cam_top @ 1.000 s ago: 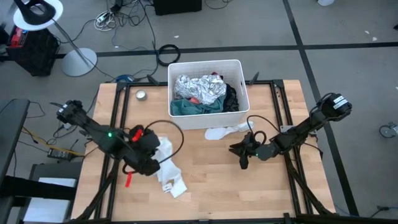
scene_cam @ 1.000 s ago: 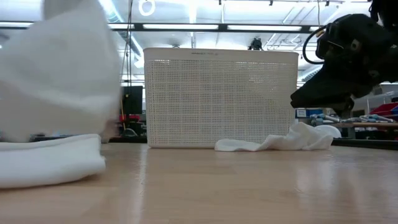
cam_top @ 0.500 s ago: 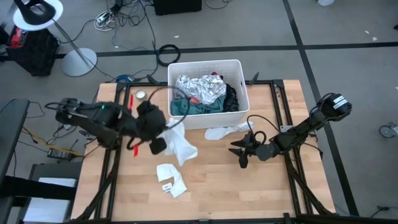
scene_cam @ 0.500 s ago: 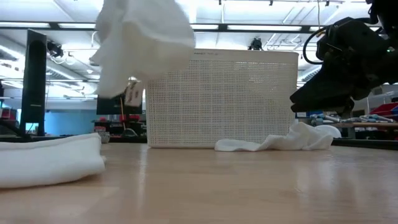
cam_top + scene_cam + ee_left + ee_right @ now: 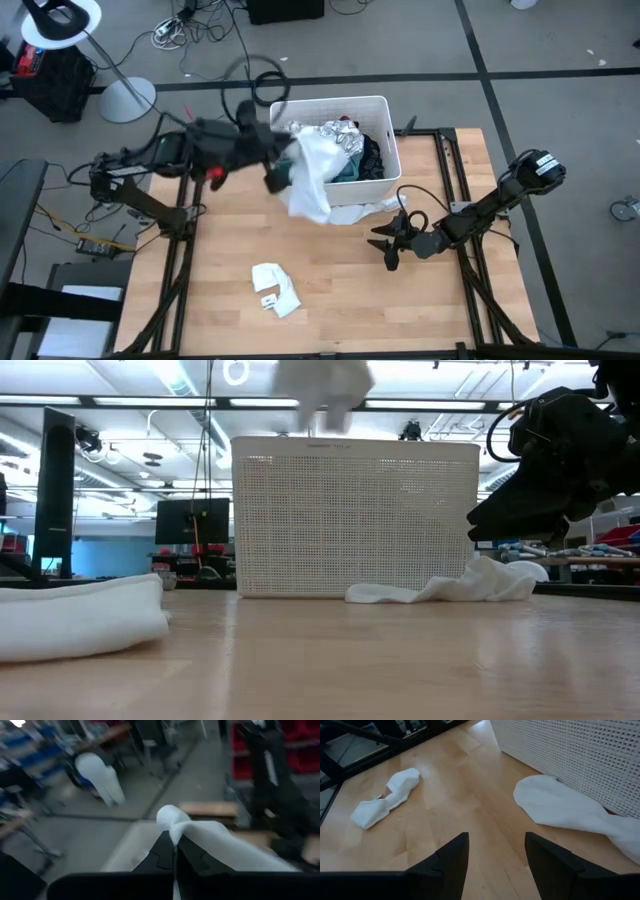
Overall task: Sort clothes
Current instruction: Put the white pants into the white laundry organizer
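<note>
My left gripper (image 5: 279, 172) is shut on a plain white garment (image 5: 312, 178), high above the table at the near left corner of the white bin (image 5: 392, 140). The bin holds a white garment with black leaf print (image 5: 335, 135), a teal one (image 5: 347, 170) and a black one (image 5: 372, 155). A white sock (image 5: 360, 211) lies flat on the table against the bin's near wall. A small white cloth (image 5: 275, 290) lies on the table's near part. My right gripper (image 5: 386, 246) is open and empty, low over the table just near of the sock. My left gripper pinches a bunched part of the white garment (image 5: 173, 822) between its two shut fingers, with a knob of cloth standing out beyond the fingertips. The garment hangs slack below the gripper, lifted clear of the table, and its lower end (image 5: 305, 208) hangs in front of the bin's near wall.
A small round metal object lay at the table's far left; my left arm now covers that spot. Bare wood (image 5: 340, 300) lies between the small white cloth and my right gripper. In the low view the cloth (image 5: 80, 615) lies at the left and the sock (image 5: 450, 588) against the bin (image 5: 355, 515).
My left gripper has risen from the table's near left and swung toward the far edge and the bin, carrying the white garment. The garment has been lifted clear of the table and now hangs by the bin. The small white cloth has stayed on the table.
</note>
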